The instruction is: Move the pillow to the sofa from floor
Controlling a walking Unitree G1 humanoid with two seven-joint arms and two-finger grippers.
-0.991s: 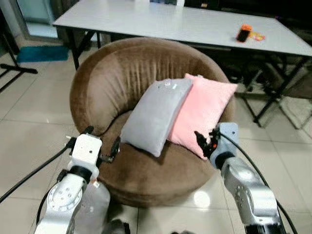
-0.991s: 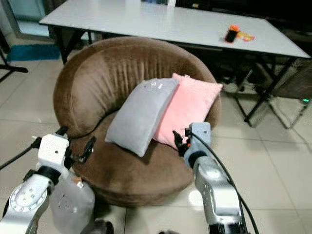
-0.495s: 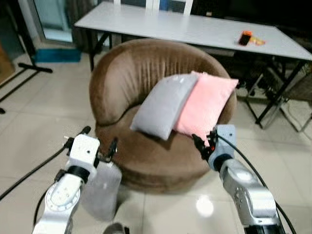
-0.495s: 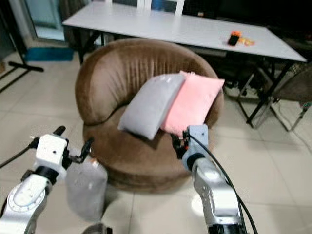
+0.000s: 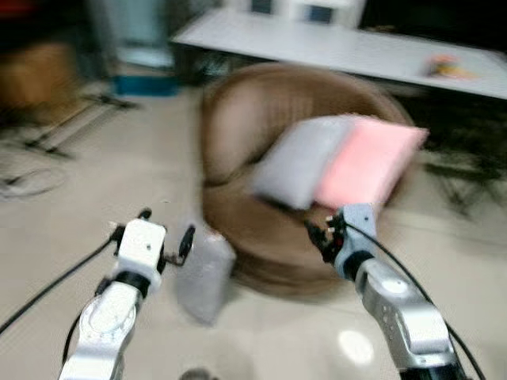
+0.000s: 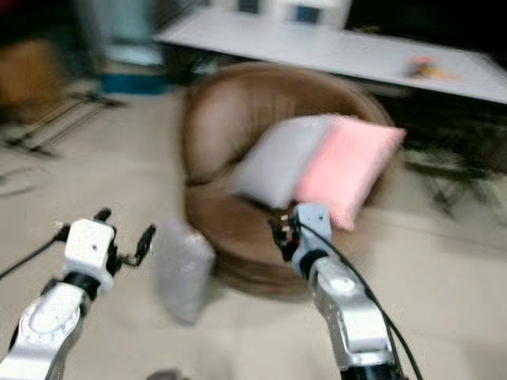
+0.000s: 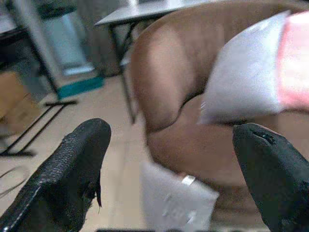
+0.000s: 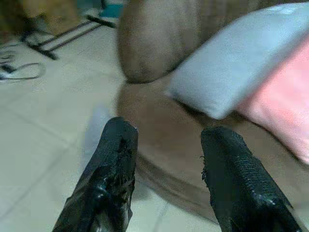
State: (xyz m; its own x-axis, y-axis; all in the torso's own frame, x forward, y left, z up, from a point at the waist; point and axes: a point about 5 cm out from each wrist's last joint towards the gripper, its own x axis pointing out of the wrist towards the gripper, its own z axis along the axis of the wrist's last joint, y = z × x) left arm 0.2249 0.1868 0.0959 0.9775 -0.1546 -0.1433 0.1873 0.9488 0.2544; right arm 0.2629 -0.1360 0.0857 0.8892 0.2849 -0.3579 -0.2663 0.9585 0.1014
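Blurred head views, camera likely in motion. Leaning upright on the pale tiled floor [image 5: 95, 174] against the front left of the round brown velvet sofa [image 5: 238, 134]: a light grey rectangular fabric pillow [image 5: 203, 273], its lower edge on the tiles, its upper part touching the sofa's base. On the sofa seat already, propped against the backrest: a second grey cushion [image 5: 299, 161] and, touching it on its right, a pink square cushion [image 5: 366, 162]. Behind the sofa, a long white table [image 5: 333, 51] carrying a small orange blur, too smeared to name.

Left gripper [image 5: 162, 237] raised just left of the floor pillow, fingers [image 7: 72, 169] spread wide and empty; in the left wrist view the pillow [image 7: 176, 200] seen low between them, in front of the sofa. Right gripper [image 5: 325, 232] hovering at the sofa's front edge, fingers [image 8: 113, 164] released, holding nothing.

Probably light and soft, easily squashed, not fragile; fabric likely to give good friction but to sag and fold if pinched at one corner. Best taken at the free upper edge or by squeezing both flat faces near the top, away from the sofa's base, then lifted clear over the sofa's rim.
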